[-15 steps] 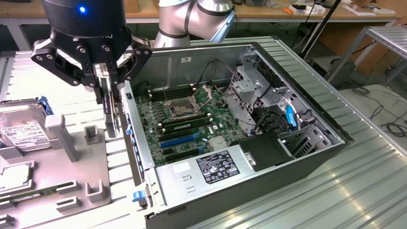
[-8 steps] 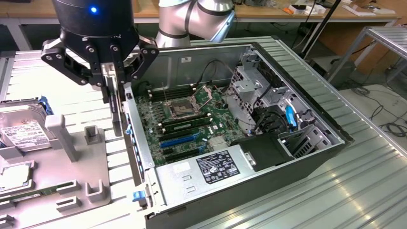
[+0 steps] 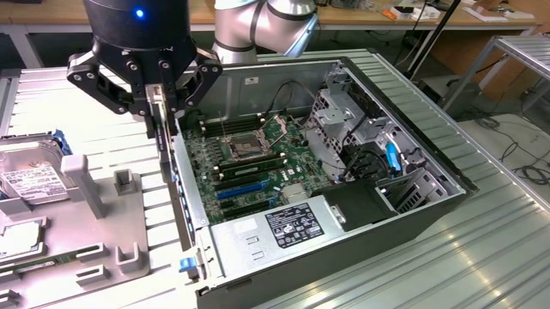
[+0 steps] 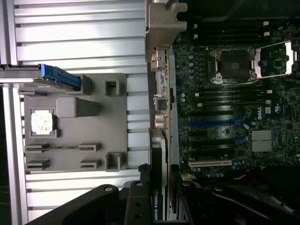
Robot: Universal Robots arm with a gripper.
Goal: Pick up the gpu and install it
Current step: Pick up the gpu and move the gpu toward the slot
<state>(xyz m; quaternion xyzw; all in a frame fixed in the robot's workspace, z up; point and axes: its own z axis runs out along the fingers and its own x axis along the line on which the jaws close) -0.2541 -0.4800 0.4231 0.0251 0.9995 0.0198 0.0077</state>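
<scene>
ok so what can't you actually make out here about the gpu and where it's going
- gpu faces: it is edge-on in both views, so its components and connector edge can't be read.
- Grip contact: in the wrist view, the end effector is cut off by the frame edge.
- case wall under the card: in the wrist view, the gpu covers it.
- hard drive: cut off by the exterior view's left edge.

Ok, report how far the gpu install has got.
Done: the gpu is picked up, clear of the grey holder.
In hand: the end effector grips it edge-on, hanging at the edge of the open case.
Left: it is not seated. The blue slots on the motherboard are bare.
</scene>
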